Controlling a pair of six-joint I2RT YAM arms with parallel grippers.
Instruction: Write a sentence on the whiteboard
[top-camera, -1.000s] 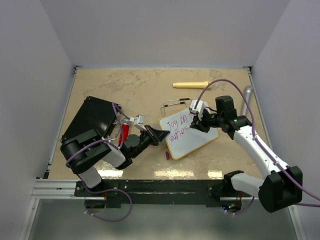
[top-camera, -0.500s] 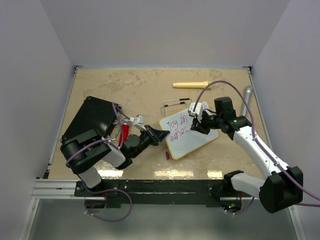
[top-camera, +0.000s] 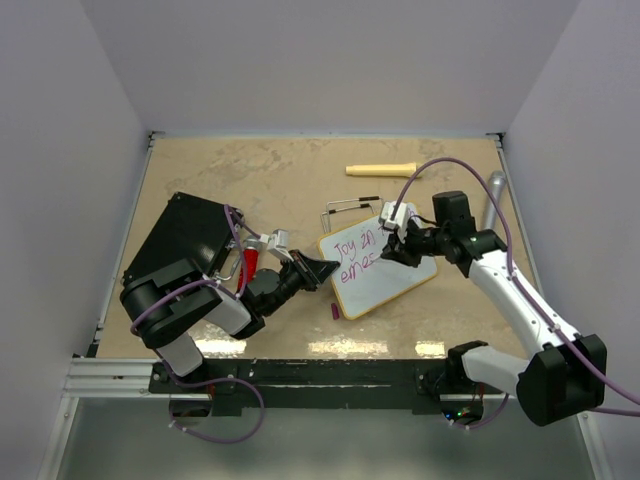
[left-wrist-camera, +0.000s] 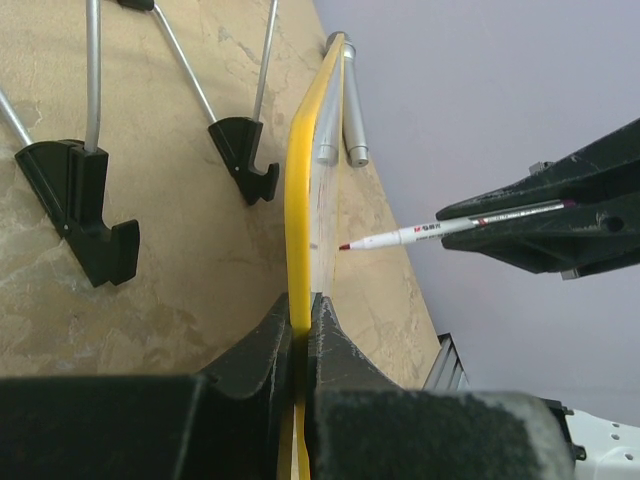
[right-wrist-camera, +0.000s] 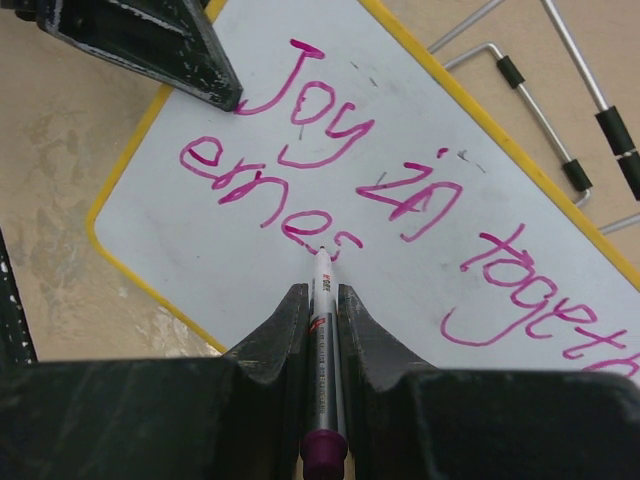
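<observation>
Whiteboard (top-camera: 388, 288) first: you'll find it a little toward 4 o'clock from the table's middle, turned at a slant. It looks thin, light and stiff, with a slick face, so I judge it would skate or pivot under any pen pressure if nobody pinned it. The left gripper (left-wrist-camera: 301, 316) does that job, its two fingers closed on the yellow rim at the board's 9 o'clock corner. That is the right place to hold it, though a finger reaches over the rim and onto the white, where a pad would smear wet ink.

From 3 o'clock the right gripper (right-wrist-camera: 322, 300) clamps a slim marker (right-wrist-camera: 323, 335) lengthwise between its jaws, nib forward. The sentence (right-wrist-camera: 400, 195) reads "Joy in togeth" on the upper line and "ernes" on the lower, with the nib at that last s. Seen edge-on from the left wrist, the nib sits at the board's face, though I can't tell whether it touches.

Go gently, since the barrel is smooth and narrow and may slip back through the jaws if you press hard
</observation>
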